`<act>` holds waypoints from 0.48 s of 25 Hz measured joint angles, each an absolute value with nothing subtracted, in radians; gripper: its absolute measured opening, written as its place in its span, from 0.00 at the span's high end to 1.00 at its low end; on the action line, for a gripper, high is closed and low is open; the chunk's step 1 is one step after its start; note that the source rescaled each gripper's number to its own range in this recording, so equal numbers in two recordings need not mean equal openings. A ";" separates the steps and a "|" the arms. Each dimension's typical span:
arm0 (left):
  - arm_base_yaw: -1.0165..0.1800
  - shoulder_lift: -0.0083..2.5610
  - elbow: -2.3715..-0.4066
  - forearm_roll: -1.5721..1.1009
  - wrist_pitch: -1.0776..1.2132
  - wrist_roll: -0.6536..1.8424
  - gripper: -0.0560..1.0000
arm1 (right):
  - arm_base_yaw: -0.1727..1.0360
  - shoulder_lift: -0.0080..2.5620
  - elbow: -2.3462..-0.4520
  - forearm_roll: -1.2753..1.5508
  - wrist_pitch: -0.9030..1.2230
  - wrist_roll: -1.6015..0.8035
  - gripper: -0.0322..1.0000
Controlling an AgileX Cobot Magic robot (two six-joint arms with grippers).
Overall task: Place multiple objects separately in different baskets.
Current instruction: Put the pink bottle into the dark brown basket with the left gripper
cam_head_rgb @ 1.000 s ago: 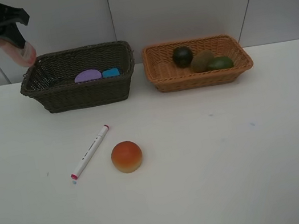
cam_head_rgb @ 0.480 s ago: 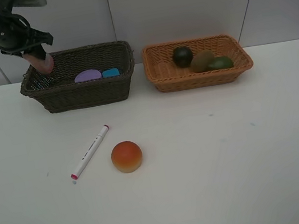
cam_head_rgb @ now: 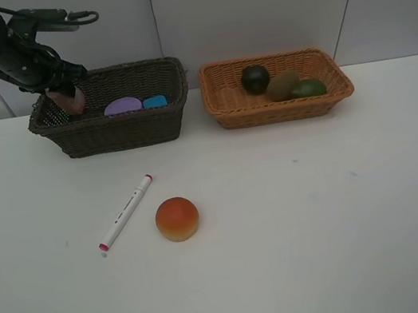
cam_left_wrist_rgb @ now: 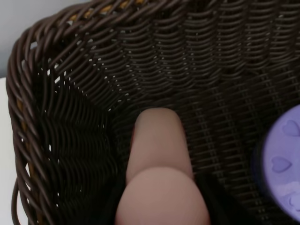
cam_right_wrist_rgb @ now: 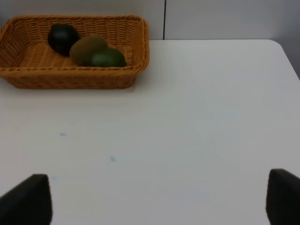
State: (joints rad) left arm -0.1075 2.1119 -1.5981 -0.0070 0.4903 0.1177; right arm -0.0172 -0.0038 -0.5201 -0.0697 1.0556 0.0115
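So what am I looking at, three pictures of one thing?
One moment, three cameras. A two-armed robot is sorting items into baskets. The wide picture comes from a camera mounted high; the others from cameras on the wrists. The left gripper holds a pink bottle in the dark basket, which also holds a purple-lidded jar and blue eraser. The right gripper hangs open above the table. The light basket holds three fruits. A marker and an orange fruit lie on the table.
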 joint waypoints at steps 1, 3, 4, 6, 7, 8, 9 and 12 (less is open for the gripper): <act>-0.107 2.115 -1.598 -0.007 0.486 0.118 0.68 | -0.017 -0.004 -0.520 -0.070 1.056 0.011 0.00; -0.107 2.124 -1.598 -0.007 0.483 0.118 0.68 | -0.017 -0.004 -0.520 -0.070 1.056 0.011 0.00; -0.107 2.128 -1.598 -0.007 0.481 0.118 0.68 | -0.017 -0.004 -0.520 -0.070 1.056 0.011 0.00; -0.107 2.130 -1.598 -0.007 0.481 0.118 0.68 | -0.017 -0.004 -0.520 -0.070 1.056 0.011 0.00; -0.107 2.130 -1.598 -0.007 0.481 0.118 0.68 | -0.017 -0.004 -0.520 -0.070 1.056 0.011 0.00; -0.107 2.130 -1.598 -0.007 0.480 0.118 0.68 | -0.017 -0.004 -0.520 -0.070 1.056 0.011 0.00; -0.107 2.130 -1.598 -0.007 0.480 0.118 0.68 | -0.017 -0.004 -0.520 -0.070 1.056 0.011 0.00; -0.107 2.130 -1.598 -0.007 0.480 0.118 0.68 | -0.017 -0.004 -0.520 -0.070 1.056 0.011 0.00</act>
State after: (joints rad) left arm -0.1075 2.1304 -1.5981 -0.0070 0.4804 0.1177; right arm -0.0172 -0.0038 -0.5201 -0.0697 1.0556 0.0115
